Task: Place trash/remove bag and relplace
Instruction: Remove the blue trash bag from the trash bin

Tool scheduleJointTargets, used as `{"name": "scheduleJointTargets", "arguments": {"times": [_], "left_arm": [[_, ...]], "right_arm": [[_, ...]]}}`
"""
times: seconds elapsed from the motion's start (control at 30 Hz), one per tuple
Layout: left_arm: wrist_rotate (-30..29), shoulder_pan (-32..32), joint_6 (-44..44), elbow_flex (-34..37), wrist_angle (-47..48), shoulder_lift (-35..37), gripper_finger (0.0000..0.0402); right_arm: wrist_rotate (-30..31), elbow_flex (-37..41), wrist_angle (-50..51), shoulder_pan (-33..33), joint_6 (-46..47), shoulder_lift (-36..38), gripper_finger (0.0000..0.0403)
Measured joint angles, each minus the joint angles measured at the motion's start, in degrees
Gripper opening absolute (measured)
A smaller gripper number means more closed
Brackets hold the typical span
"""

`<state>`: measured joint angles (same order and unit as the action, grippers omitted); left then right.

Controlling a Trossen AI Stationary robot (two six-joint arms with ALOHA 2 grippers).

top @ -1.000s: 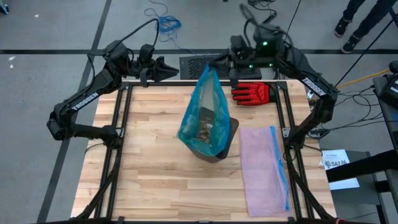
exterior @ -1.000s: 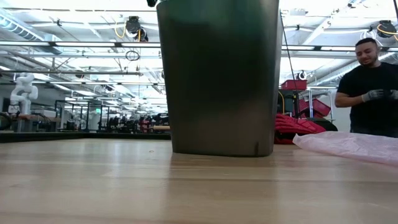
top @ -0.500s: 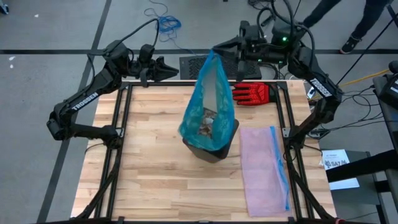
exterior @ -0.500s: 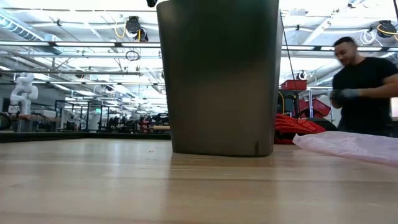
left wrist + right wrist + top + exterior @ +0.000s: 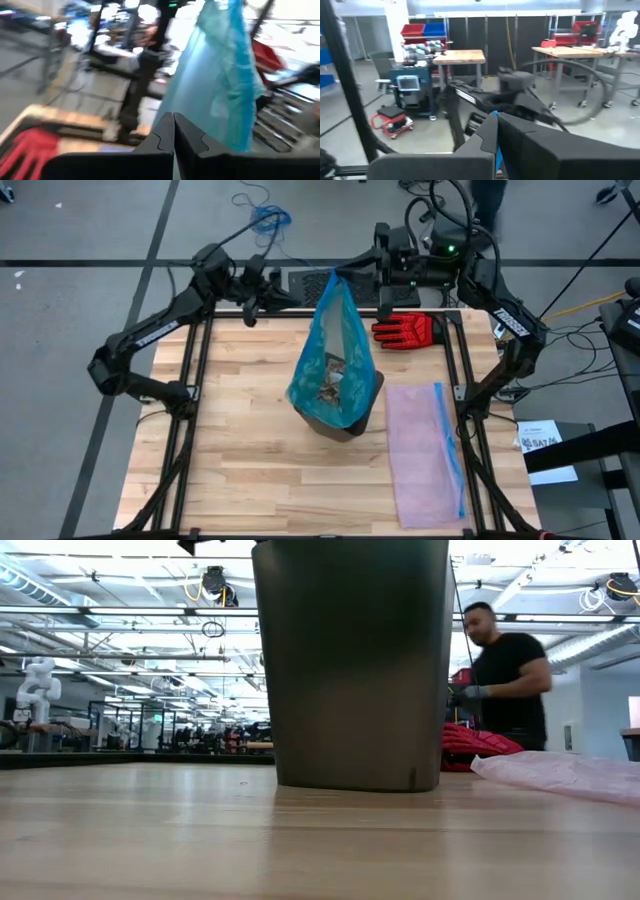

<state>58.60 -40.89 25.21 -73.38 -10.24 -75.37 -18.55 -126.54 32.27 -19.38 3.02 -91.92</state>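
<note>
Right end effector [image 5: 340, 275] pinches the peak of the bag [image 5: 333, 360], drawn tall and near vertical out of the bin [image 5: 368, 405] at mid-table, while the left end effector [image 5: 292, 299], jaws shut and empty, sits just beside that peak.

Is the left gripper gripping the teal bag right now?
No, the left gripper is shut beside the bag without touching it.

The pale wooden worktop [image 5: 240, 430] carried a dark bin [image 5: 350, 660] near its middle. A red glove [image 5: 405, 330] lay at the far edge, and a pink bag [image 5: 425, 445] lay flat right of the bin.
</note>
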Motion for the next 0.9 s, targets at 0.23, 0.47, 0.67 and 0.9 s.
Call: {"name": "scheduleJointTargets", "arguments": {"times": [0.23, 0.47, 0.67, 0.9], "left_arm": [[7.9, -0.8, 22.3, -0.1, -32.5, -9.8, 0.0004], [9.2, 0.5, 27.4, -7.9, -37.3, -15.5, 0.0018], [9.4, 3.4, 26.2, -13.7, -37.4, -17.4, 0.009], [9.4, 7.0, 17.9, -14.0, -35.2, -17.5, 0.016]], "right_arm": [[-2.8, 0.0, -0.7, 0.0, 3.5, 0.0, 0.0], [-4.3, 0.0, -0.7, 0.0, 5.9, -0.1, 0.0], [-5.9, 0.0, -0.8, 0.0, 7.4, -0.3, 0.0], [-5.9, 0.0, -1.5, 0.0, 9.2, -0.3, 0.0]]}}
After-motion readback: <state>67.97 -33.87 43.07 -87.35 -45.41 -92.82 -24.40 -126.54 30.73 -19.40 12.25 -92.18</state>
